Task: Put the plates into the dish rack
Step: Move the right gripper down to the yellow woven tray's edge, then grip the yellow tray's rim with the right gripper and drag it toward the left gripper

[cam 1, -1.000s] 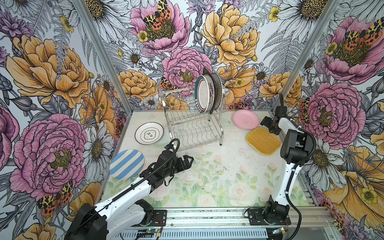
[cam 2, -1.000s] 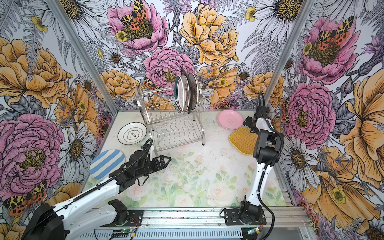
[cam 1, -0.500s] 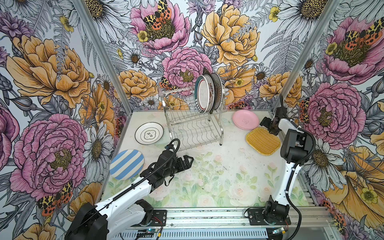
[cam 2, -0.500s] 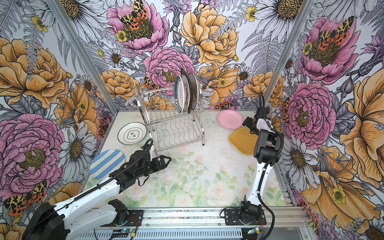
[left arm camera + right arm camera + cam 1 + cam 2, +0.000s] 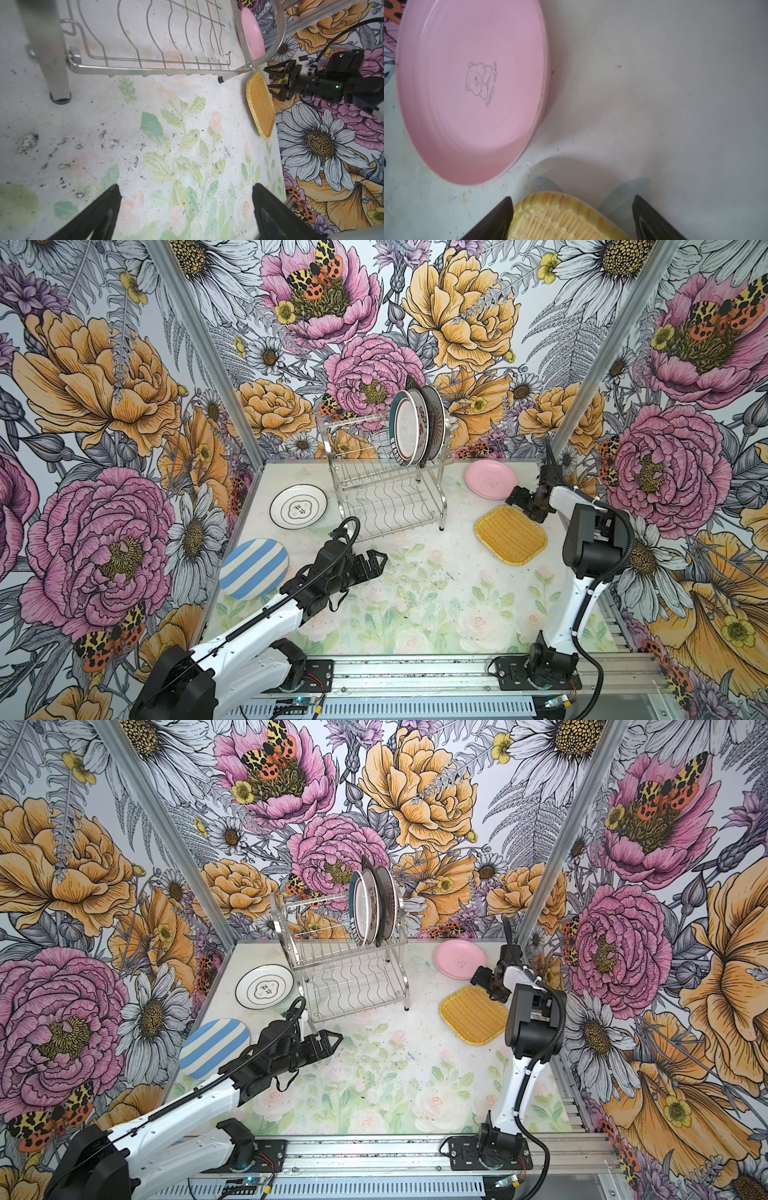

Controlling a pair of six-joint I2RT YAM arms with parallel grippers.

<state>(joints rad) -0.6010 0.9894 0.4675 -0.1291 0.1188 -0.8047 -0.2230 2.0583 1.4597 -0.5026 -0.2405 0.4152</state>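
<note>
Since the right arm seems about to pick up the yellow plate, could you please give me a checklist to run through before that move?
1. Right gripper open: ok.
2. Corner of the yellow plate between its jaws: ok, in the wrist view.
3. Fingers touching that plate: cannot tell.
4. Pink plate apart from the yellow one: ok.
5. Dish rack lower shelf free: ok; plates stand only on top.
6. Left gripper open, away from this side: ok.
</note>
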